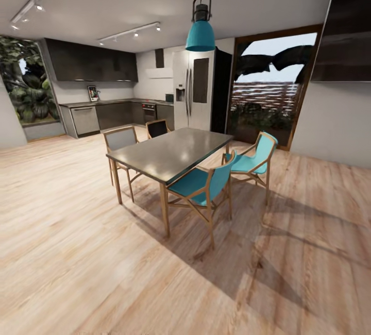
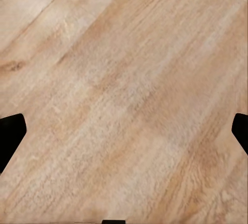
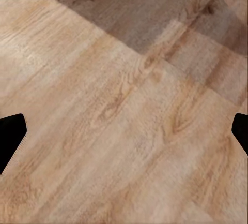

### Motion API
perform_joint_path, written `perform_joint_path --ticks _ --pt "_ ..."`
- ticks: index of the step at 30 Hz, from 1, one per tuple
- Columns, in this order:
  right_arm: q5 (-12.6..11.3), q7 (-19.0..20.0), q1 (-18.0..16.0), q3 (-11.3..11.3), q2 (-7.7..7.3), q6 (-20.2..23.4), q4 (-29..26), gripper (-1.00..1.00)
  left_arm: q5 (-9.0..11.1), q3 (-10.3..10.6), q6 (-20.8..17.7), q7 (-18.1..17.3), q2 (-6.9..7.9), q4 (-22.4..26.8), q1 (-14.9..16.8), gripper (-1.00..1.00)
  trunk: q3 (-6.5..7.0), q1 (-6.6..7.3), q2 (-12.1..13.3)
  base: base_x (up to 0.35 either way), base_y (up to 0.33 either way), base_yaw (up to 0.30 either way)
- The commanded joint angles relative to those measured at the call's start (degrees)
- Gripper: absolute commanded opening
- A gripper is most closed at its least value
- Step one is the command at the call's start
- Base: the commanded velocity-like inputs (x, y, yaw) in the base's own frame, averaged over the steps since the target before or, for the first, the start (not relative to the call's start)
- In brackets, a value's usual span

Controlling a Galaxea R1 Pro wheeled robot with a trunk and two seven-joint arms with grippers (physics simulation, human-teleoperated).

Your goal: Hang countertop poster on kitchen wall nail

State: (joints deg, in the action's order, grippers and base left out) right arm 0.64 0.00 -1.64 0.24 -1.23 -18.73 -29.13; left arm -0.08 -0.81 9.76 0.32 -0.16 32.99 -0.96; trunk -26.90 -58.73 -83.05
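Far across the room, the poster (image 1: 93, 93) stands small and upright on the kitchen countertop (image 1: 121, 101), leaning against the back wall under dark upper cabinets; its detail is too small to read. In the left wrist view my left gripper (image 2: 124, 133) is open, its black fingertips (image 2: 10, 133) at the frame's edges with bare wooden floor between them. My right gripper (image 3: 124, 133) is likewise open over floor planks, with nothing between its fingertips (image 3: 10, 136).
A grey dining table (image 1: 172, 152) with teal chairs (image 1: 203, 185) (image 1: 255, 160) and two more chairs behind stands between me and the kitchen. A steel fridge (image 1: 193, 90) is at the back centre, a glass door (image 1: 270, 87) to the right. Wooden floor (image 1: 62, 211) spreads to the left of the table.
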Motion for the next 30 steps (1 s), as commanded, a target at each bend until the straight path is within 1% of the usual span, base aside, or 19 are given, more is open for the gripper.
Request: perform_joint_path --ticks 1,16,20,24,30 --pt "0.07 0.00 -0.03 0.03 -0.01 -0.17 0.03 1.00 -0.01 -0.07 0.09 0.03 -0.02 0.06 -0.01 1.00 -0.05 0.00 -0.03 0.000 0.000 0.292" --pt "0.07 0.00 -0.04 0.03 0.00 -0.17 0.03 1.00 -0.01 -0.07 0.11 0.03 -0.02 0.06 -0.07 1.00 -0.05 0.00 -0.03 0.000 0.000 0.286" --pt "0.07 0.07 -0.03 -0.02 -0.06 -0.10 0.13 1.00 -0.01 -0.07 0.09 0.03 -0.02 0.06 -0.05 1.00 -0.05 0.00 -0.03 0.000 0.000 0.075" --pt "0.03 0.09 -0.03 -0.01 -0.08 -0.15 2.26 1.00 -0.01 -0.08 0.10 0.03 -0.02 0.06 -0.04 1.00 -0.05 0.00 -0.03 0.000 0.000 0.012" --pt "-0.01 0.09 -0.03 -0.02 -0.09 -0.24 2.76 1.00 -0.01 -0.08 0.09 0.03 -0.02 0.06 -0.02 1.00 -0.05 0.00 -0.03 0.000 0.000 0.009"
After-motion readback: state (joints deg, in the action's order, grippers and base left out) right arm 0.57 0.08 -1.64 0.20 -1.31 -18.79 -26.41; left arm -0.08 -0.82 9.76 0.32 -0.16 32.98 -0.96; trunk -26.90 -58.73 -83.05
